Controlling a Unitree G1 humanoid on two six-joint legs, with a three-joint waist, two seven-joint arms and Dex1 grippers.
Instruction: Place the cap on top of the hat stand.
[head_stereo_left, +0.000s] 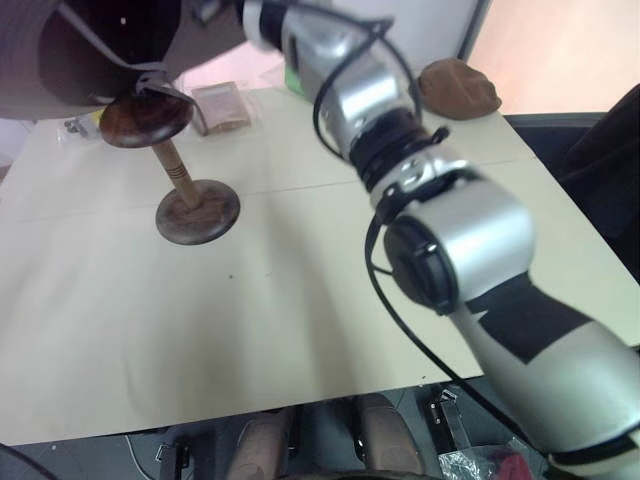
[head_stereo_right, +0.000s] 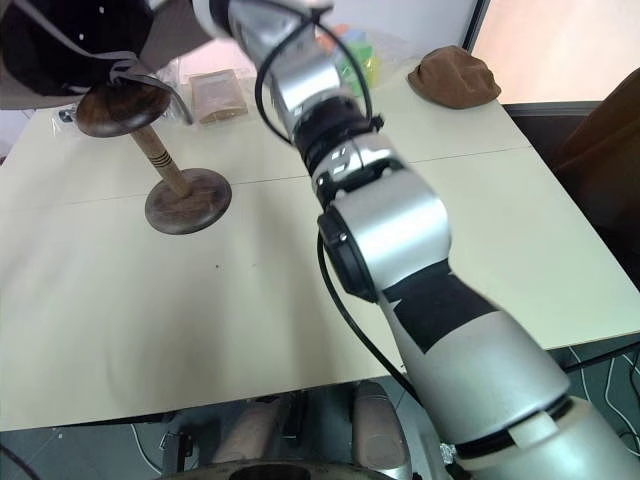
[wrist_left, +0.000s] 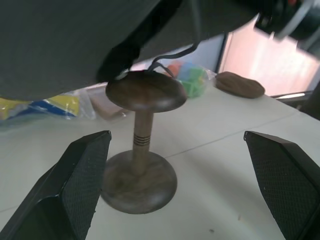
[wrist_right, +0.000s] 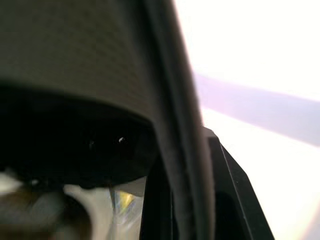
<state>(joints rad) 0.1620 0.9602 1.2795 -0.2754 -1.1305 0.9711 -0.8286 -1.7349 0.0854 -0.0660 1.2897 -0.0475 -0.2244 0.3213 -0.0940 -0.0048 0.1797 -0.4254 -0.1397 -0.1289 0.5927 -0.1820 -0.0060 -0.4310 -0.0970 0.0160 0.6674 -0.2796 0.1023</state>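
- I hold the cap (head_stereo_left: 70, 50) by its brim in my right pincer (wrist_right: 200, 165), whose fingers are clamped tight on the fabric. A grip at the edge leaves the hollow crown free to drop over something.
- The cap hangs above the hat stand (head_stereo_left: 170, 165), its crown over the round top and its cord (wrist_left: 165, 55) dangling onto it. It is not yet seated, I judge, since the wooden top shows bare under the brim.
- My left pincer (wrist_left: 175, 190) stands wide and empty, level with the hat stand's post and short of it, fingers either side of it in the wrist view. From there, I judge, it could steady the stand.
- The hat stand rests on the worktop (head_stereo_left: 300, 300) on its flat base, standing upright.
- Count: one grey cap, one hat stand, one small brown cap (head_stereo_right: 455, 78) well beyond the hat stand at the worktop's far edge, one flat tan packet (head_stereo_left: 222, 105) just behind the hat stand, and a pile of bright-coloured pieces (wrist_left: 187, 77) behind it whose number I cannot tell.
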